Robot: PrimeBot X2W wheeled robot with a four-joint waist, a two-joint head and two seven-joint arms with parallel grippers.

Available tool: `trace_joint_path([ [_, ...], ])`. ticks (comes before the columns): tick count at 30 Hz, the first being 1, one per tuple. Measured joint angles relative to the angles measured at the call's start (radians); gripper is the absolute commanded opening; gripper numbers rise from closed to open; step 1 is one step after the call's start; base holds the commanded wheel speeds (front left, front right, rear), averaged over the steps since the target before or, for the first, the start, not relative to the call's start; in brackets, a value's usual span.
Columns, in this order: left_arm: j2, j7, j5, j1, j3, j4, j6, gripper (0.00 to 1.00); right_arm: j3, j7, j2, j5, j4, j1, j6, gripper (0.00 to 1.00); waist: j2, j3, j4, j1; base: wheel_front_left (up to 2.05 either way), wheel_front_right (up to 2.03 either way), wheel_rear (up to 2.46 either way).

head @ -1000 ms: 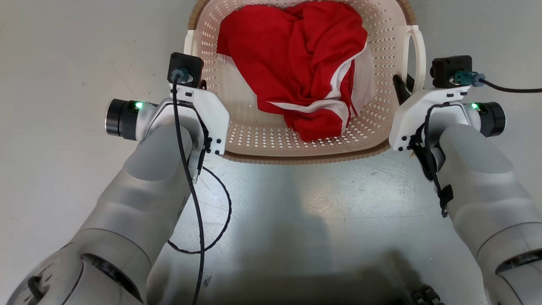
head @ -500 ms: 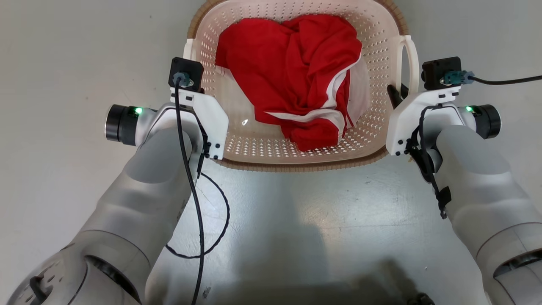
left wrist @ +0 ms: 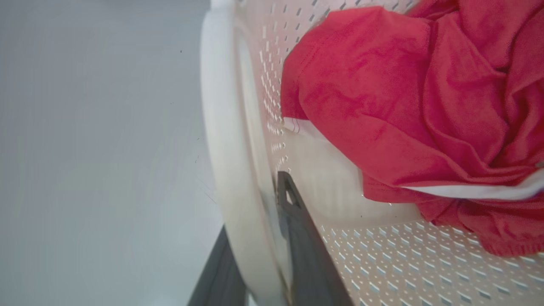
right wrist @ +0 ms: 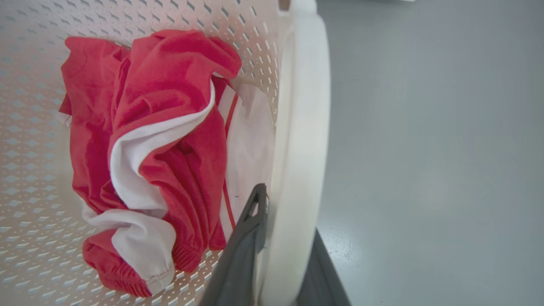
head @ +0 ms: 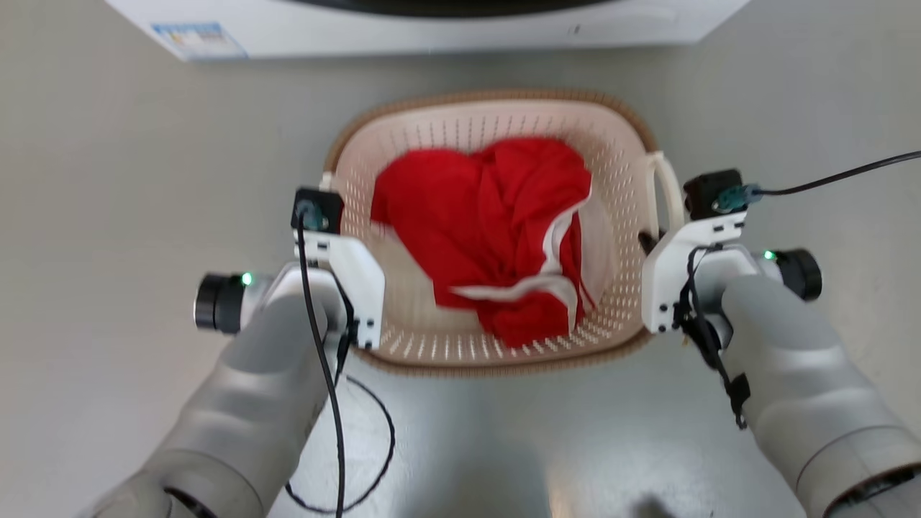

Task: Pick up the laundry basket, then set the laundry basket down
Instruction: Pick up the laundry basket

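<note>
Over grey floor (head: 108,237): cream perforated plastic laundry basket (head: 460,133).
Clamped by both jaws at white loop handles (head: 668,188); keep level.

bright, even light; motion blur smears the laundry basket (head: 460,129) in the head view; pale glare on the near floor (head: 504,432)

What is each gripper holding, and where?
The cream perforated plastic laundry basket: left gripper clamps its left white loop handle, right gripper its right handle.
</note>
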State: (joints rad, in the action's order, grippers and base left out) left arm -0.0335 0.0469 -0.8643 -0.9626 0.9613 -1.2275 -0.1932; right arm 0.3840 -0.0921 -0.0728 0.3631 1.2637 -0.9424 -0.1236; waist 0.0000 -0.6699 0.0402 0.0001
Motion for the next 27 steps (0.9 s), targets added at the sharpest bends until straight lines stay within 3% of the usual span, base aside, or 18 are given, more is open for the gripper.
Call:
trace_joint_path([
  [27,-0.005,0.174,-0.123,0.377,0.109,0.060,0.009,0.00,0.142,-0.212,0.007,0.096,-0.027,0.336,0.000,0.00,0.0000,0.517,0.037,-0.0001,0.00,0.00,0.00],
])
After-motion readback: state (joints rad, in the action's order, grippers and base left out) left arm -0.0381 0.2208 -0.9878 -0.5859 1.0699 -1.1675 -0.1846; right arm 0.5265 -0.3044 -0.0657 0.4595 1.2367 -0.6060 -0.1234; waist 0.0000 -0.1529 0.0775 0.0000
